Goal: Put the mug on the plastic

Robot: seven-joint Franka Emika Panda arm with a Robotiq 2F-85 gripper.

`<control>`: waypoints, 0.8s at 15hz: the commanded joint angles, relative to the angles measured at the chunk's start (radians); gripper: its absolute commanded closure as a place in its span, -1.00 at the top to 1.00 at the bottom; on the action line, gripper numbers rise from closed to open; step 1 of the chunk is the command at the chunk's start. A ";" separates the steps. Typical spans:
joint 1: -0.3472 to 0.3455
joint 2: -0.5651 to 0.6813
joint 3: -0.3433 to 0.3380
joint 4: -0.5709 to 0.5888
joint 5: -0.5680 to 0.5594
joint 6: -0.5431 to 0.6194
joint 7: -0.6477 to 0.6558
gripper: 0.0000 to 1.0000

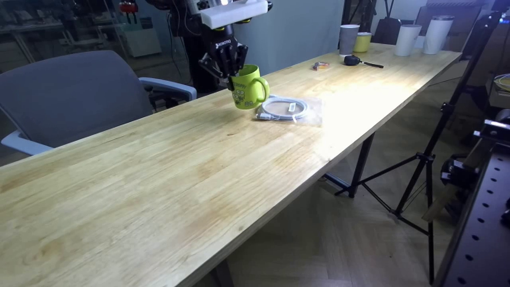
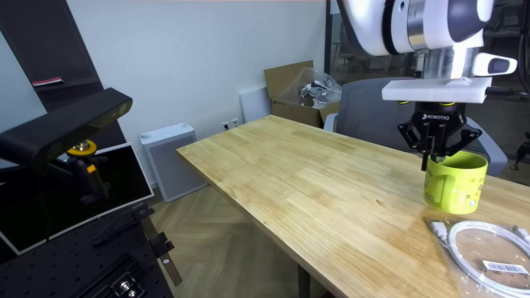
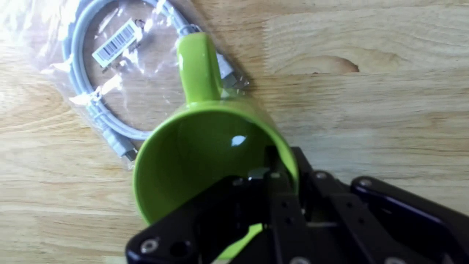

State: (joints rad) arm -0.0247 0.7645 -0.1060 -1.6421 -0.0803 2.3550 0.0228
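Note:
The lime-green mug (image 1: 248,93) is upright at the chair side of the clear plastic packet (image 1: 314,113), in which a pale cable is coiled. My gripper (image 1: 231,82) is shut on the mug's rim, one finger inside and one outside. The mug (image 2: 455,186) seems to hang a little above the table; the exact gap is hard to tell. In the wrist view the mug (image 3: 205,146) has its handle over the packet's edge, and the packet (image 3: 146,88) lies flat beside it. The gripper (image 3: 287,157) covers part of the mug's rim there.
On the wooden table (image 1: 159,179), a tape measure (image 1: 351,60), a small orange packet (image 1: 320,65), a grey cup (image 1: 348,40), a yellow-green cup (image 1: 362,42) and white cups (image 1: 408,40) stand farther along. An office chair (image 1: 75,95) is against the table's edge.

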 commanded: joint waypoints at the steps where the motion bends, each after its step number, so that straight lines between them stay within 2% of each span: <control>1: -0.022 -0.047 -0.013 -0.041 -0.003 -0.005 0.020 -0.95; 12: -0.042 -0.118 -0.039 -0.179 -0.001 0.063 0.051 -0.95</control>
State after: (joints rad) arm -0.0744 0.7154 -0.1406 -1.7450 -0.0790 2.3939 0.0325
